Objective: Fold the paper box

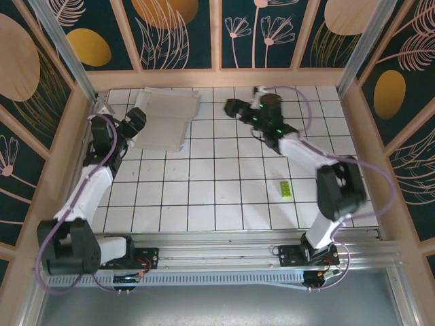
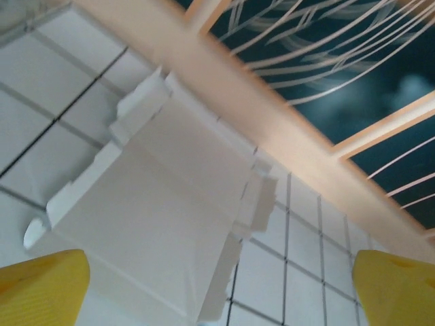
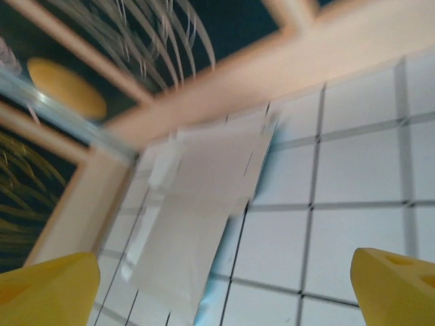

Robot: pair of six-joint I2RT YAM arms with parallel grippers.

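One creased white card sheet, the paper box (image 1: 166,117), lies flat and unfolded on the white tiled worktop (image 1: 217,197). It is directly ahead of the left claw (image 1: 139,121) and well to the left of the right claw (image 1: 230,107). Both claws gape wide, holding nothing. One small yellow-green slip (image 1: 286,188) lies well behind the right claw.

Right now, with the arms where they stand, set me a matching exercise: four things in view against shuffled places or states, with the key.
1. paper box
2. yellow-green slip
3. left gripper
4. right gripper

A. open, right of the paper box
B. white side up, far left
C. open, left of the paper box
D. alone, near right

Pairs: 1-B; 2-D; 3-C; 4-A
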